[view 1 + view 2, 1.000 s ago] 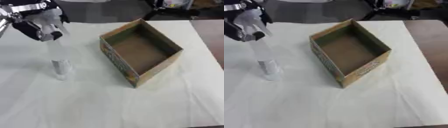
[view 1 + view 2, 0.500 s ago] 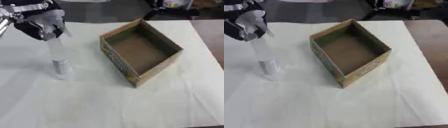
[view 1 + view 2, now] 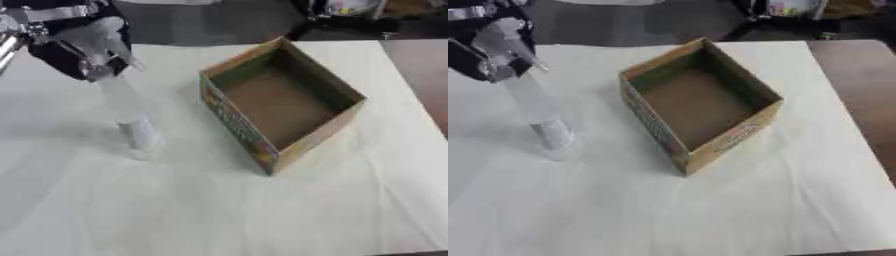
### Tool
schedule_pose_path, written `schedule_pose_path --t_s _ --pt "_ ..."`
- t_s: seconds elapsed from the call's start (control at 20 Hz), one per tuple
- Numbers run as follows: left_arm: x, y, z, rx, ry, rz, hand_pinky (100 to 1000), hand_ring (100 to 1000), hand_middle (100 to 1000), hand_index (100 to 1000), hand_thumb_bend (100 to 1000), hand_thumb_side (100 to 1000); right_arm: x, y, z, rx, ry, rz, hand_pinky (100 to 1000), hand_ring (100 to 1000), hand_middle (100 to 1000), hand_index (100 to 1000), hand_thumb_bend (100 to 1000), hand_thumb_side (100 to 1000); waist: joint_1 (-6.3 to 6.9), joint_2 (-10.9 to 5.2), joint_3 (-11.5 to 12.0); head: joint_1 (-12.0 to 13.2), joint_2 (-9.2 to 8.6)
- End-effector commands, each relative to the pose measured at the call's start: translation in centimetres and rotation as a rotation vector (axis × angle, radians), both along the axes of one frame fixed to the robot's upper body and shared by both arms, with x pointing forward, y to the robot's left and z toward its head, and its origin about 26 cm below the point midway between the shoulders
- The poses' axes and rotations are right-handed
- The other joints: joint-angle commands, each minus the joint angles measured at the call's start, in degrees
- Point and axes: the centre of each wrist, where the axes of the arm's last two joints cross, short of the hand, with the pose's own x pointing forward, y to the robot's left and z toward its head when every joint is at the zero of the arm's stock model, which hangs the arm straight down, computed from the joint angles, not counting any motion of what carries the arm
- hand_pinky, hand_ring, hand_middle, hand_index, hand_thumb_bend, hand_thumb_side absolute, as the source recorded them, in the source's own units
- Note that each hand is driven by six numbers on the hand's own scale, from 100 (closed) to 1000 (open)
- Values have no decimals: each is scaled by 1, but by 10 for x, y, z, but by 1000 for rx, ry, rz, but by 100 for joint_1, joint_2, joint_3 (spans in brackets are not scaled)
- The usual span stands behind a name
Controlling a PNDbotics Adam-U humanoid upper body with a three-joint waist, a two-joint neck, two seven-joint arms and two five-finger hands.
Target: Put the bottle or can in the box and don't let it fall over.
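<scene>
Your left hand [image 3: 74,47] fingers clenched round bottle [image 3: 127,117] top; tall, tilted, may swing, clip box [image 3: 280,102] wall, topple inside.

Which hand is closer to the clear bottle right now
Left. The left hand is curled round the top of the clear bottle, which stands left of the box. The right hand shows in neither view.

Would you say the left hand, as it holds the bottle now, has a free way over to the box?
Probably yes. The left hand grips the top of the clear bottle, and only bare white table cloth lies between it and the open, empty box.
</scene>
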Motion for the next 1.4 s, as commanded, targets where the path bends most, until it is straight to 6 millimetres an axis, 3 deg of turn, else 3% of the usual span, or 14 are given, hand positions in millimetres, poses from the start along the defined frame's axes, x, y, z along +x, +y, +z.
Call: schedule_pose_path --t_s 0.05,0.55,1.1,1.4 --pt "-6 6 19 229 -73 -159 100 100 100 185 227 100 -1 -3 7 -12 -16 -6 728 1000 907 985 100 402 -3 -130 -1 -18 -8" --pt "-9 0 29 226 -84 -161 100 100 100 162 276 100 -2 -4 9 -13 -16 -7 728 1000 907 985 100 404 32 -189 8 -25 52" --pt "-14 -5 36 179 -65 -180 100 100 100 162 256 100 -2 -5 11 -13 -18 -7 729 1000 905 984 100 402 55 -242 -21 -43 79" --pt "-18 -9 48 162 -86 -192 100 100 100 165 333 100 -2 -6 14 -18 -18 -9 730 1000 903 982 100 404 101 -300 -17 -72 117"
